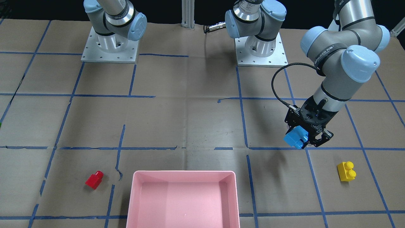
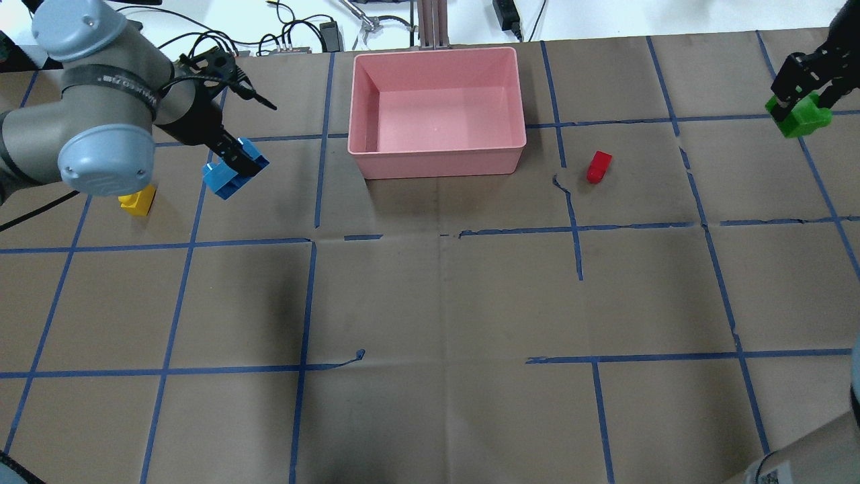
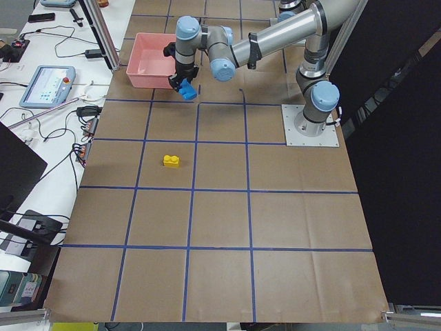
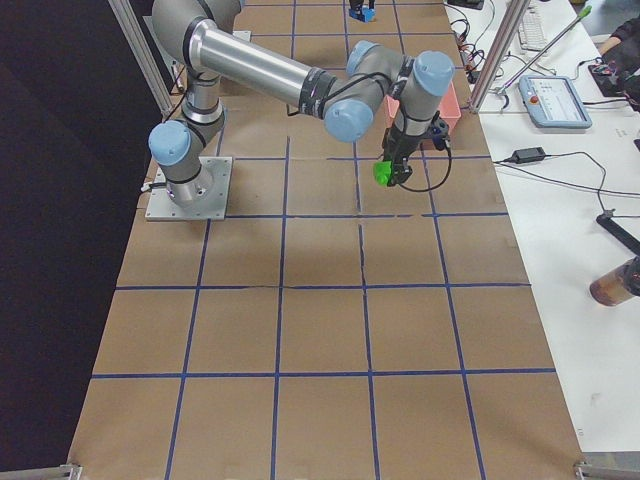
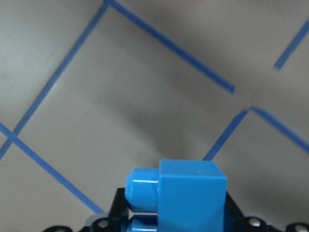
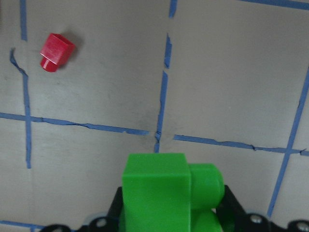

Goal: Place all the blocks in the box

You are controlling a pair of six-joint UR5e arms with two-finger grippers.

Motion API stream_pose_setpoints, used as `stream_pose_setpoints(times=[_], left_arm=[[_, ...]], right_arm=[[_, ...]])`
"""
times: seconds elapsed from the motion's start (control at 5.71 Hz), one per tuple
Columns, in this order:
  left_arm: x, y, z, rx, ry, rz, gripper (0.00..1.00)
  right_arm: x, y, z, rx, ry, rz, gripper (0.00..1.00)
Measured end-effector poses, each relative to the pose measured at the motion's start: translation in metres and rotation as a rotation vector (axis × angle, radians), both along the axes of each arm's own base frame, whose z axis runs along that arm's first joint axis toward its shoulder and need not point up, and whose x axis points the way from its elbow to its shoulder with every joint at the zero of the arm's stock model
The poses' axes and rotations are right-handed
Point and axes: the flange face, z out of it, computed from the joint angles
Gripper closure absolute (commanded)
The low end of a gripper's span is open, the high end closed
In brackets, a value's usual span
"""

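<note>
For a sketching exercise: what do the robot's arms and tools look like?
The left arm and right arm: silver-grey tubes, pale blue joint caps, square metal base plates. The left tool and right tool: black. A ribbed black cable loops to the left tool.

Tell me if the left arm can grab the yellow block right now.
Probably not yet: the left gripper is shut on the blue block. The yellow block lies nearby in the open, nothing around it, so it looks reachable once the gripper is free.

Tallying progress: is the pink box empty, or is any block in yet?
Empty: the box shows bare floor. The blue block and green block are gripped; red block and yellow block lie outside.
</note>
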Motion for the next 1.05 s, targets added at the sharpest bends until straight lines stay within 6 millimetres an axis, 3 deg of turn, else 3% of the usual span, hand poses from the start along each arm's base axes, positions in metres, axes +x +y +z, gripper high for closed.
stream_pose_setpoints(times=[0.17,0.35,0.53,0.7,0.88,1.05], left_arm=[[-0.059,-0.024,0.005,0.007,-0.026,0.020,0.99],[-0.113,-0.038,0.006,0.015,-0.030,0.027,0.98],[-0.162,-0.048,0.002,0.022,-0.026,0.021,0.97],[-0.197,-0.061,-0.003,0.013,-0.020,0.006,0.97],[-0.217,-0.082,-0.006,-0.008,-0.014,-0.007,0.96],[-0.230,-0.108,-0.014,-0.030,-0.006,-0.013,0.89]], right_arm=[[0.046,0.001,0.017,0.005,0.013,-0.048,0.73],[0.080,0.004,0.026,0.003,0.023,-0.079,0.73],[0.098,0.006,0.028,0.005,0.027,-0.093,0.73],[0.104,0.006,0.025,0.010,0.027,-0.097,0.73],[0.105,0.005,0.023,0.013,0.025,-0.098,0.73],[0.106,0.004,0.021,0.015,0.023,-0.098,0.73]])
